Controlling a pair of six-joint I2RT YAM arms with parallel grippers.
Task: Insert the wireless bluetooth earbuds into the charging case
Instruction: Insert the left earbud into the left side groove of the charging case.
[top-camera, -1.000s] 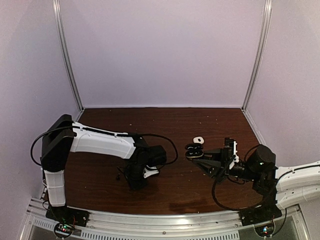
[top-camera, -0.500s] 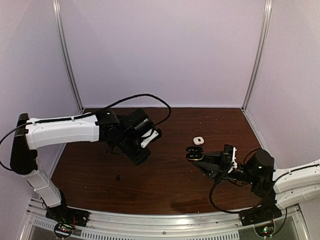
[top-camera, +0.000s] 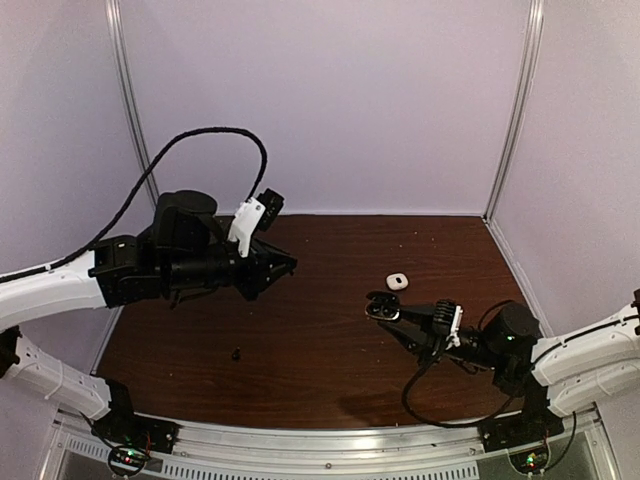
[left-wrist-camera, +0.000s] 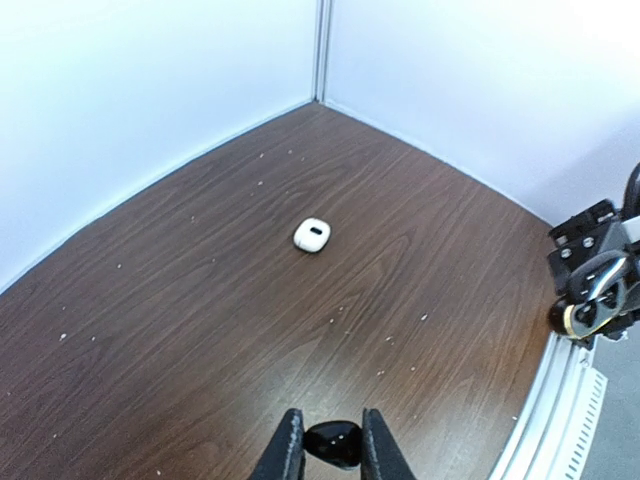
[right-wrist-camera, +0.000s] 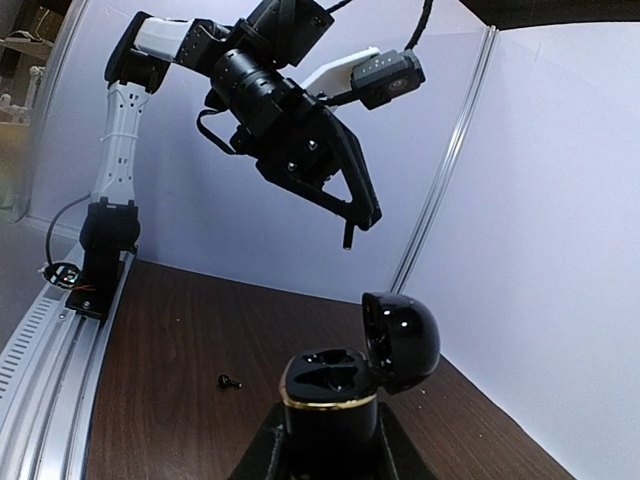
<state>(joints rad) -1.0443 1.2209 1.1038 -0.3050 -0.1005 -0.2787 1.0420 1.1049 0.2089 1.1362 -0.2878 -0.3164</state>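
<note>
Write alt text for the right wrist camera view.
The right gripper holds an open black charging case, lid flipped back. Above it hangs the left gripper, jaws closed; a tiny dark object lies on the table.

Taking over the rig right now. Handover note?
Left gripper: shut on a small black earbud, raised over the table.
Right gripper: shut on the black charging case, lid open.
A second small black piece lies on the table near the left arm. The white case sits closed on the table.
Done: earbud picked up, case open.
Left: carry the earbud over and seat it in the case.
</note>
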